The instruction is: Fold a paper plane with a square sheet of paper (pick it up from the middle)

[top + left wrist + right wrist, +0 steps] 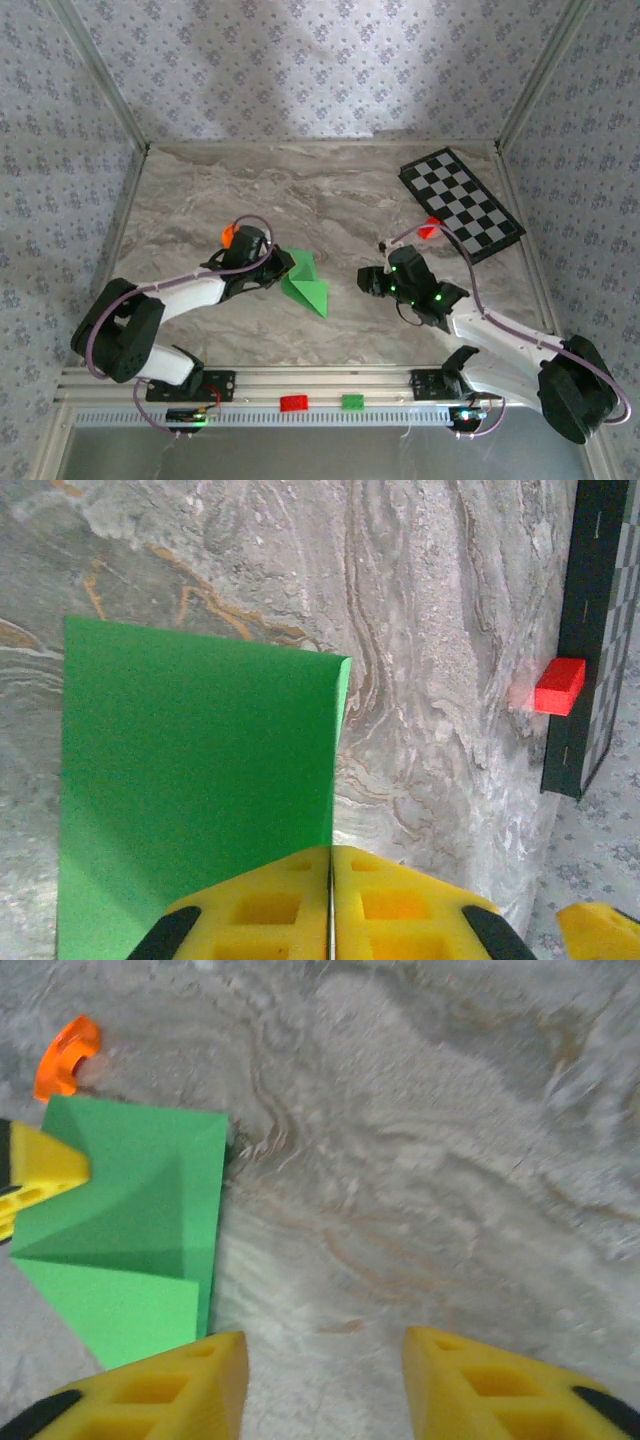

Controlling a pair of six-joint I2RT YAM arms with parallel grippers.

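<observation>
The square sheet of paper, partly folded with creases showing, lies just left of centre in the top view, its long axis running from the upper middle down toward the lower right. The left gripper is at its left edge, nearly closed above the green paper with nothing pinched between the yellow fingers. The right gripper sits to the right of the sheet, near but apart from it, jaws parted and holding nothing. In its own wrist view the paper lies at the lower left of frame, so reaching it likely means moving leftward in the top view. The left arm is the nearer, being above the paper.

On the counter I count:
- 1 green sheet
- 1 checkered board at the upper right
- 1 small red block just beside the board
- 1 orange curved piece beside the left gripper

There are 2 grippers. On the rail at the bottom are 1 red brick and 1 green brick
</observation>
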